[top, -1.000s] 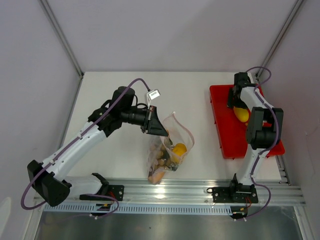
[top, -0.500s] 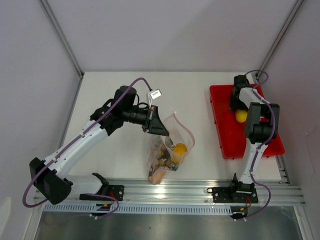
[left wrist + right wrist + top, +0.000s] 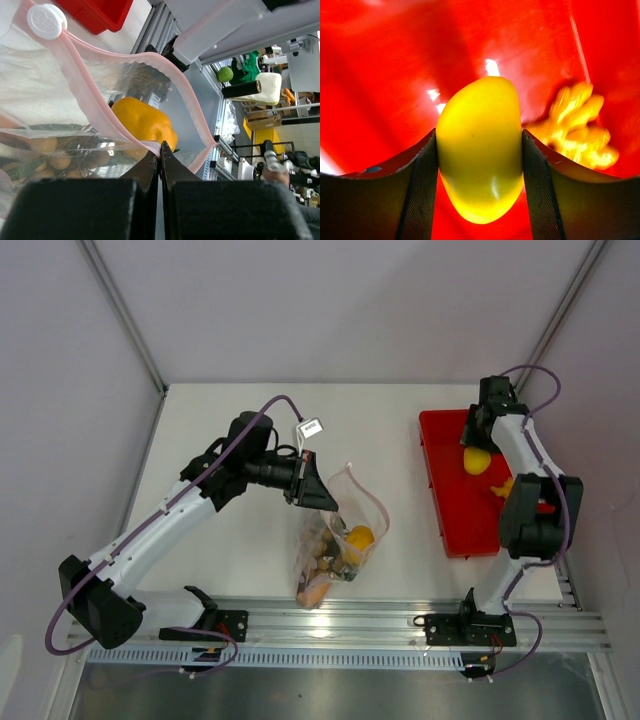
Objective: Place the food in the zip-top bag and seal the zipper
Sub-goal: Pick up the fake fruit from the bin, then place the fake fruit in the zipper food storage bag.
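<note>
Across the white table (image 3: 250,410), two work spots, well apart. Red tray (image 3: 450,510) at the right edge; zip-top bag (image 3: 335,540) near centre, to the left of the tray and nearer the bases.

Bag: long axis runs from its bottom at the near rail up to its mouth, which opens toward the far right, roughly facing the tray. Several foods already inside, a yellow pepper (image 3: 142,125) uppermost.

Left gripper (image 3: 325,502): jaws pressed together, pinching the mouth rim at the zipper (image 3: 100,112) and holding it lifted and open.

Right gripper (image 3: 478,445): over the tray's far end, the nearer arm to the remaining food. Its pads (image 3: 422,190) touch both flanks of a yellow mango (image 3: 480,145). The mango's long axis lies along the fingers, so the grip spans its narrow width.

Judgement: the carry must go left and nearward to the open mouth.
</note>
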Controlling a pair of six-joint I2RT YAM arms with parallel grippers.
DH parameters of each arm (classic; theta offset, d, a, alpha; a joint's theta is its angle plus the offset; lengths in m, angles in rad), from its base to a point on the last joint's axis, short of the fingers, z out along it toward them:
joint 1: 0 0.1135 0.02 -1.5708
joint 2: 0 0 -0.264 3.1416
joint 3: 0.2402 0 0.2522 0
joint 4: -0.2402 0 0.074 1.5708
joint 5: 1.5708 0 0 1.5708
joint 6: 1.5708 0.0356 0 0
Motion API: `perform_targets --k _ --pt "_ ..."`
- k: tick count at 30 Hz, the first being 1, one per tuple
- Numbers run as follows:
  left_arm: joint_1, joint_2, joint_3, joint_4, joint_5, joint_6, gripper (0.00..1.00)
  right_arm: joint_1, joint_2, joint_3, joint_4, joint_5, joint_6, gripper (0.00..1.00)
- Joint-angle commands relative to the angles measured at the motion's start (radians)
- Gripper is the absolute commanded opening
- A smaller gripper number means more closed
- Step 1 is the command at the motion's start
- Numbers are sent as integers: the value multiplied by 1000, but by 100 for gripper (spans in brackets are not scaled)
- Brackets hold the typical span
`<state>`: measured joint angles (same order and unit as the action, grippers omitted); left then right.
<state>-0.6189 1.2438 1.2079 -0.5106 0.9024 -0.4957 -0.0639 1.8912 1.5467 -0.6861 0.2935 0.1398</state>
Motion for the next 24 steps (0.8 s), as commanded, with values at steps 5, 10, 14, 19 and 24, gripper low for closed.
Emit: perform_targets --k 5,10,14,19,24 --pt "8 -40 24 27 -16 5 1 107 -491 -98 14 -502 194 4" --pt "8 -56 19 18 -31 -4 1 242 -720 -142 170 -727 419 5" --pt "7 -61 19 18 -36 -10 1 488 -767 -125 226 -755 509 5" --pt "7 -75 21 26 -37 -30 1 743 -730 -145 246 -590 523 5" --pt "8 -98 24 14 -39 -35 0 918 -681 -177 264 -472 529 6"
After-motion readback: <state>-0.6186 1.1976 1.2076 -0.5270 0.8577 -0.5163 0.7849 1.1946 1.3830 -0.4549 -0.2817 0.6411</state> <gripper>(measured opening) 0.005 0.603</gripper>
